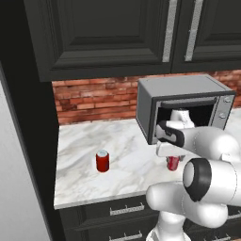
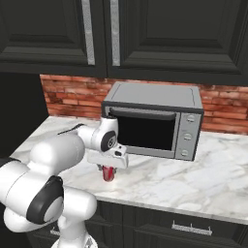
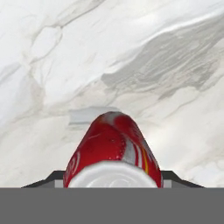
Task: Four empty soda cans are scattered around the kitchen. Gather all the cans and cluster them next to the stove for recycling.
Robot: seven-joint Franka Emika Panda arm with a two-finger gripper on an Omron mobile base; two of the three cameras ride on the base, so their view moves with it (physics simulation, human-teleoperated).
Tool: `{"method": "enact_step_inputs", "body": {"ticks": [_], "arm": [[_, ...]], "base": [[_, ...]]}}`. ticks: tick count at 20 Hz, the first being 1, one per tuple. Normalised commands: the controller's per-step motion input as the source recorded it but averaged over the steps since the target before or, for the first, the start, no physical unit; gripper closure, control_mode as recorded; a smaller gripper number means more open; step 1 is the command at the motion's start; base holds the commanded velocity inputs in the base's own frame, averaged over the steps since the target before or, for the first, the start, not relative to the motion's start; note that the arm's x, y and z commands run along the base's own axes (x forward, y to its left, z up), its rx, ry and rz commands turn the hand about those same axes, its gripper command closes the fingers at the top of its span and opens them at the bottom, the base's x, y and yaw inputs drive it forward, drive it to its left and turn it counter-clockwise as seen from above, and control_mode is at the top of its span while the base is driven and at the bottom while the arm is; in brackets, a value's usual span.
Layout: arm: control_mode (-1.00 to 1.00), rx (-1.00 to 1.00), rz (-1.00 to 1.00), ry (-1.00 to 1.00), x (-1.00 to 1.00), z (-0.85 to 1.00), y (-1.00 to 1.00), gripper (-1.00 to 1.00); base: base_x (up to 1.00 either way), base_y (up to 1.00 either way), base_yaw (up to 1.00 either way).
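Observation:
A red soda can (image 1: 172,164) with a silver top stands upright on the marble counter in front of the microwave. My gripper (image 1: 172,159) reaches down over it from above. In the hand view this can (image 3: 113,146) sits between my fingertips (image 3: 56,177), which press against its two sides near the top. From the right, the same can (image 2: 109,174) shows below the gripper (image 2: 110,169). A second red soda can (image 1: 102,161) stands alone further left on the counter. The stove is out of view.
A grey microwave (image 1: 188,101) (image 2: 155,118) stands at the back against the brick wall, just behind my hand. The white marble counter (image 1: 80,141) (image 2: 218,179) runs left to a dark tall panel, with dark cabinets above and drawers below.

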Motion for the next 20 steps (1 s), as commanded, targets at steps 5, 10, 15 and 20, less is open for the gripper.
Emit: {"method": "enact_step_inputs", "body": {"ticks": [5, 10, 15, 20], "arm": [[-1.00, 0.00, 0.00, 0.00, 0.00, 0.01, 0.00, 1.00], [-1.00, 0.00, 0.00, 0.00, -0.02, 0.34, 0.00, 1.00], [-1.00, 0.00, 0.00, 0.00, -0.44, 0.35, 0.00, 1.00], [-1.00, 0.00, 0.00, 0.00, -0.46, 0.44, 0.00, 1.00]], "base": [[0.00, 0.00, 0.00], [0.00, 0.00, 0.00], [0.00, 0.00, 0.00], [0.00, 0.00, 0.00]]}}
